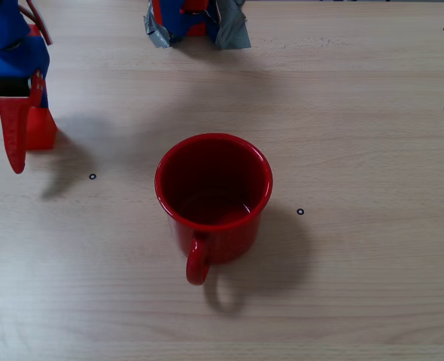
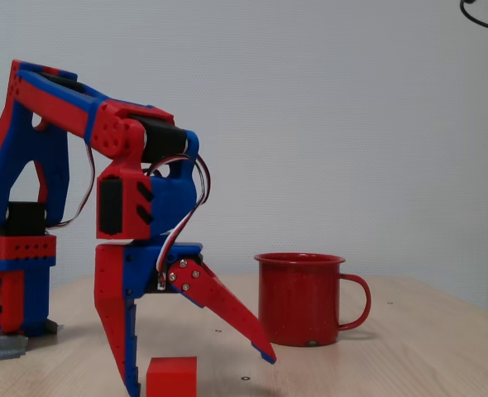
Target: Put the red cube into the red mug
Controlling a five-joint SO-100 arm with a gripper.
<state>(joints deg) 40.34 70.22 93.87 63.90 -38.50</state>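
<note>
The end effector stands spread wide over the cube, one finger straight down at the cube's left in this side view, the other slanting out toward the mug. The cube sits on the desk between them, ungripped. From above, the cube lies near the left edge, well apart from the mug at the middle. Bare pale wood lies between, with a plain white wall behind
</note>
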